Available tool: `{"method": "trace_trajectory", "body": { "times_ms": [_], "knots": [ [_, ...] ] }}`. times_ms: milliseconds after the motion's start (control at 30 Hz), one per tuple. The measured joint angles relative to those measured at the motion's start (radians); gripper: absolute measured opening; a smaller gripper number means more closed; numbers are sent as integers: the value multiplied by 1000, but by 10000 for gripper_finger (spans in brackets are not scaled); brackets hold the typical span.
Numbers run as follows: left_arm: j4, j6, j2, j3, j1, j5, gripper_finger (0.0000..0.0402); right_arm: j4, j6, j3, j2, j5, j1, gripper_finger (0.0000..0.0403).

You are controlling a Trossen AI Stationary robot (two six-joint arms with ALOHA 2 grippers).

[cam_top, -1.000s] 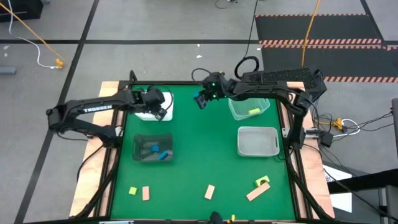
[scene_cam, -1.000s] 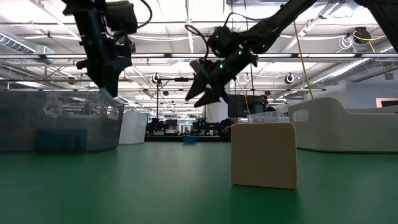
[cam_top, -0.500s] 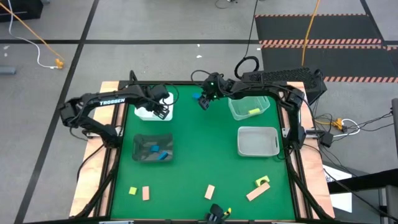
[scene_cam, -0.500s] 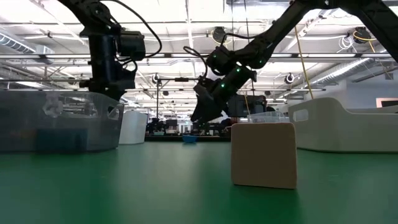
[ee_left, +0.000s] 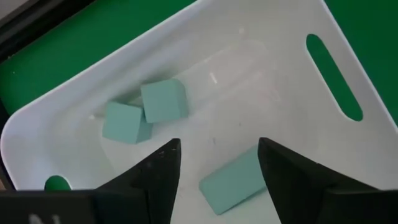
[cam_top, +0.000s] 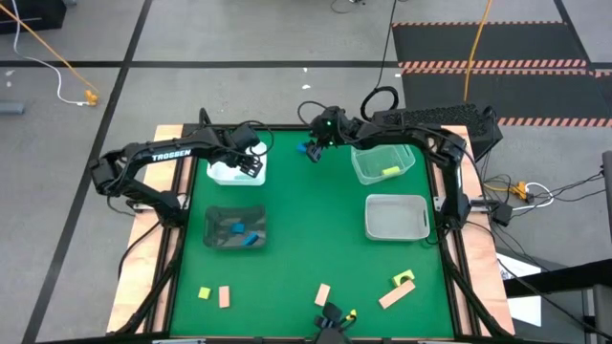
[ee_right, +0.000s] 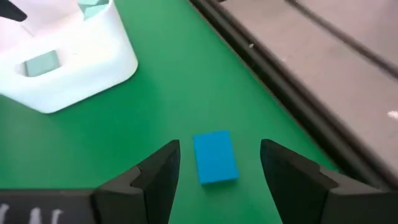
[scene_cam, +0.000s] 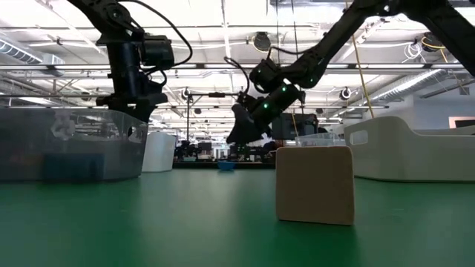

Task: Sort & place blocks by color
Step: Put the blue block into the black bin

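Note:
My left gripper hangs open over the white tray at the far left, fingers pointing down into it. Three pale teal blocks lie on the tray's floor: two cubes and a bar below the gap between my fingers. My right gripper is open near the far edge, slanting down. Its fingers are still above and short of a blue block that lies flat on the green table, without touching it.
A dark clear tray holds blue blocks, a clear tray holds a yellow-green block, and a pale tray sits on the right. Loose tan and yellow-green blocks lie along the near edge.
My left gripper has sunk lower over the white tray. My right gripper has come down toward the blue block at the far edge and rolled a little; its fingers stay equally wide apart.

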State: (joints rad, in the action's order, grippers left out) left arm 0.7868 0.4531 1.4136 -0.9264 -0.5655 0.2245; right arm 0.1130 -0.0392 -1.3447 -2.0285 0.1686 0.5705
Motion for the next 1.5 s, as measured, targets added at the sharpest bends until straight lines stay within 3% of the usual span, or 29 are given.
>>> {"method": "trace_trajectory", "body": {
  "times_ms": [300, 733, 867, 1067, 1333, 1500],
  "knots": [
    [1, 17, 0, 0, 0, -7, 196, 61, -40, -7, -95, 49, -17, 212],
    [2, 23, 0, 0, 0, -16, 191, 113, 135, -8, -113, 13, -35, 212],
    [4, 39, 0, 0, 0, -16, 191, 86, 28, -7, -103, 14, -35, 212],
    [15, 70, 0, 0, 0, -47, 191, 50, -208, -7, -54, -23, -36, 212],
    [-47, -167, 0, 0, 50, -69, 191, -130, -211, -7, 103, -53, -47, 212],
    [-99, -240, -3, 0, 94, 3, 191, -358, -200, -7, 278, -198, -75, 212]
  ]
}}
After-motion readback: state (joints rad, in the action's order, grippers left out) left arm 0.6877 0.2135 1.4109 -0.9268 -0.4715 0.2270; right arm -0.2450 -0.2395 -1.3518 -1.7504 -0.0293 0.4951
